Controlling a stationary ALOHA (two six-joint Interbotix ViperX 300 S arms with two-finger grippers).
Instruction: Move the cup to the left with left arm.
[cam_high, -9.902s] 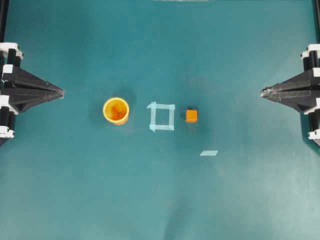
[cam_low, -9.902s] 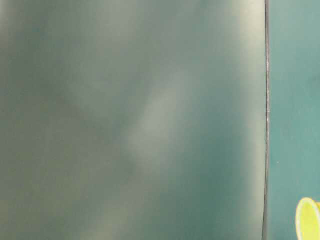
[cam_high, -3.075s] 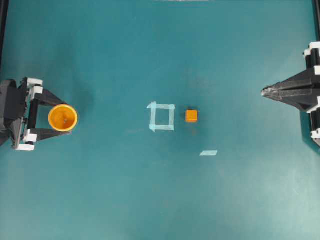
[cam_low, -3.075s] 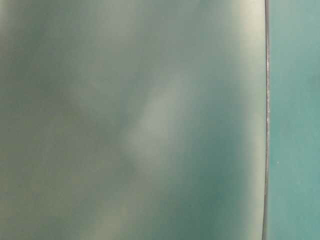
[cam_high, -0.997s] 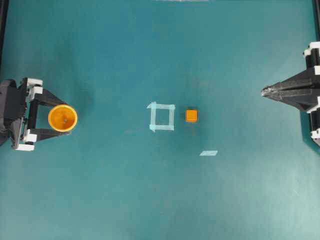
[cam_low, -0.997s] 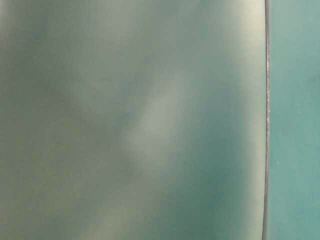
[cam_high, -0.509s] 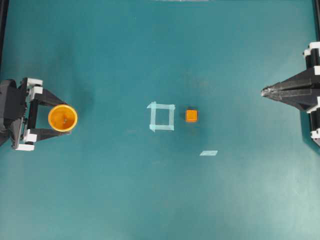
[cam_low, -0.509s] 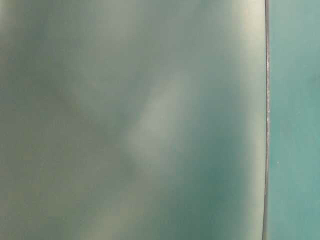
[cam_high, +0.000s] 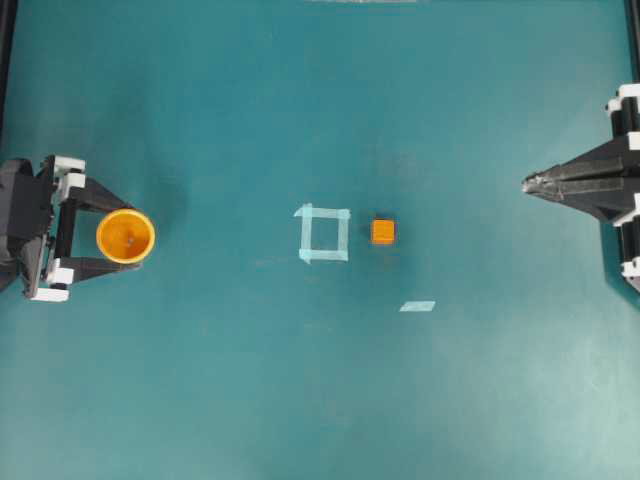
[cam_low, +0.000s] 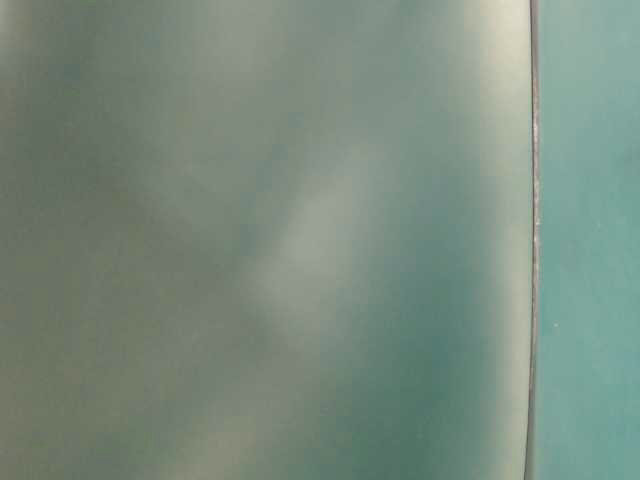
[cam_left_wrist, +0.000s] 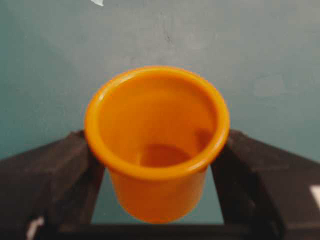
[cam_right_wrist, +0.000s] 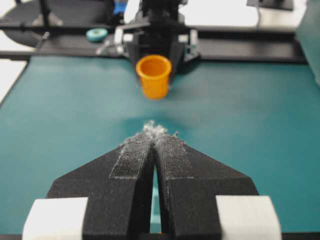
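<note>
Overhead view: left arm (cam_high: 30, 235) low at table's left edge, fingers (cam_high: 105, 201) gripping the cup (cam_high: 125, 236)

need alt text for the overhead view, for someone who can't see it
An orange cup sits at the far left of a teal table, between the fingers of the left gripper. Near the middle lie a pale tape square, a small orange cube just right of it, and a loose tape strip. The right gripper rests closed at the right edge.
</note>
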